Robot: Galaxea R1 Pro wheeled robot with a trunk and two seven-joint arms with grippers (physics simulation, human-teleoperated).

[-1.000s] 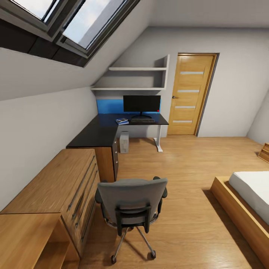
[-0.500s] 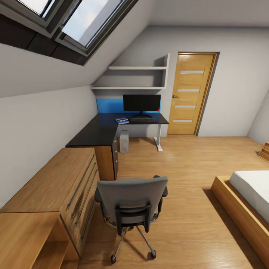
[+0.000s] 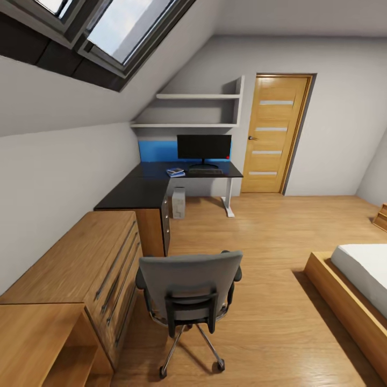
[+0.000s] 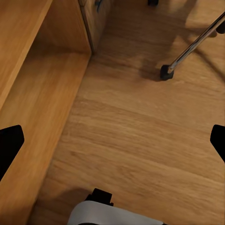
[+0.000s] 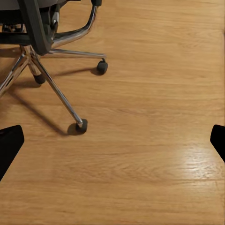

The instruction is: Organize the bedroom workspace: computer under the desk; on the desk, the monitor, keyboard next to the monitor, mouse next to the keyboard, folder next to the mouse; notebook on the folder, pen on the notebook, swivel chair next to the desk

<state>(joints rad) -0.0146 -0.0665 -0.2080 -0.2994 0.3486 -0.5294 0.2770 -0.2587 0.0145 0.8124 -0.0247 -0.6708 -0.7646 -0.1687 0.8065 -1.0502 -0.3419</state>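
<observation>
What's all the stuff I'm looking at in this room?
swivel chair: one, grey, nearest, back toward us
desk: one, black, far corner
monitor: one, black, on desk
keyboard: one, dark, before monitor
folder stack: one, blue, beside keyboard
computer: one, white-grey, under desk
drawer unit: one, wood, along the sloped wall
door: one, wood, far wall
bed: one, white
left fingers: black, wide apart
right fingers: black, wide apart

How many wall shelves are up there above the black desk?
2. The upper white wall shelf runs under the sloped ceiling; the lower white wall shelf sits just above the wide black monitor on the glossy black L-shaped desk. Both look bare.
</observation>
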